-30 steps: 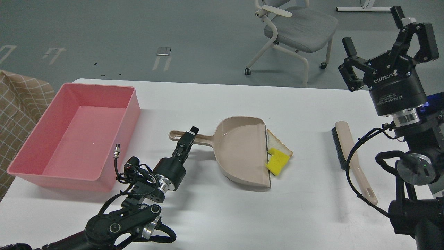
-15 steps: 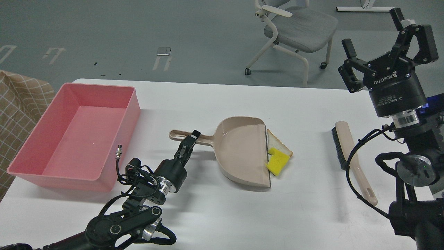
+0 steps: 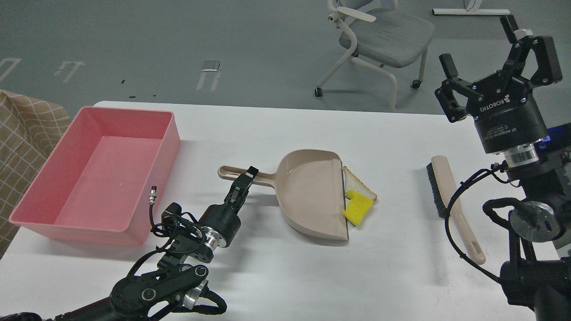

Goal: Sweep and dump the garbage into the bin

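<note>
The bread slice (image 3: 356,182) and the yellow sponge block (image 3: 358,207) lie on the white table, touching the front lip of the beige dustpan (image 3: 312,196). The sponge partly overlaps the bread. The pink bin (image 3: 96,171) stands at the left and looks bare inside. My left gripper (image 3: 248,175) is at the dustpan's handle (image 3: 267,177), seen side-on, so I cannot tell its two fingers apart or whether it grips the handle. My right gripper (image 3: 479,42) is open and empty, raised high at the right, above the brush.
A beige brush with black bristles (image 3: 448,196) lies on the table at the right, under my right arm. A grey office chair (image 3: 383,38) stands on the floor beyond the table. A checked cloth (image 3: 22,133) is beside the bin at the left edge.
My left gripper has shifted a little at the dustpan handle and then stayed still. My right gripper has shifted slightly and stays open. The garbage and dustpan have not moved.
</note>
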Tool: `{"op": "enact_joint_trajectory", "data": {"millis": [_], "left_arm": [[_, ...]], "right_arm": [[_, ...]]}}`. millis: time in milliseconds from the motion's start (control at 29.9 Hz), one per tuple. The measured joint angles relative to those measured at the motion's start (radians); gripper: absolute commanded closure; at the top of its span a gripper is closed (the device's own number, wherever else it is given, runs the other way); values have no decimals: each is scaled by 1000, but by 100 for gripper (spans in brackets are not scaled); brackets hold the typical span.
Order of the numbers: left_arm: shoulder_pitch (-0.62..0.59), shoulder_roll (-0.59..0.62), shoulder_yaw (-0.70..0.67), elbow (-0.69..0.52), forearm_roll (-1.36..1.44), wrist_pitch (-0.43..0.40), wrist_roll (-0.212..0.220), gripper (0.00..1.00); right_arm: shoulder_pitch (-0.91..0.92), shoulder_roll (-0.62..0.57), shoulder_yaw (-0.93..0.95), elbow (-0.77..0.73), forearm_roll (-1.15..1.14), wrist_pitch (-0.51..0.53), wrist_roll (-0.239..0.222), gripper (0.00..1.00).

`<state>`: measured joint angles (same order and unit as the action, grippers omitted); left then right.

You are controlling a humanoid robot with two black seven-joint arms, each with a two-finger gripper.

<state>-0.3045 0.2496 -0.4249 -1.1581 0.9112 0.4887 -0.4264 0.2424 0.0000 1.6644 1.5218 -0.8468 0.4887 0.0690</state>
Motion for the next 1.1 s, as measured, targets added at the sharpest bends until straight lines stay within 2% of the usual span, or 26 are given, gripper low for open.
{"op": "enact_joint_trajectory", "data": {"millis": [234,401,535,635,702,1103], "left_arm": [[0,-2,-1,0,0,0,0,72],[0,2,-1,0,0,0,-1,72],[0,5,-1,0,0,0,-12,72],[-2,5,-1,0,0,0,-16,72],[-2,5,-1,0,0,0,-18,72],[-1,-1,-2,0,0,0,-22,71]], "right_arm": [[-5,0,0,0,-3,0,0,0],[-31,-65,-2,0,-12,0,-3,0],[-77,-189,-13,-3,-208,0,-52,0],[-103,-222,-15,-10,-401,0,-88,0],[-123,-238,-3,-9,-436,0,-95,0],[-158,-294,125,158,-440,0,-90,0]]}}
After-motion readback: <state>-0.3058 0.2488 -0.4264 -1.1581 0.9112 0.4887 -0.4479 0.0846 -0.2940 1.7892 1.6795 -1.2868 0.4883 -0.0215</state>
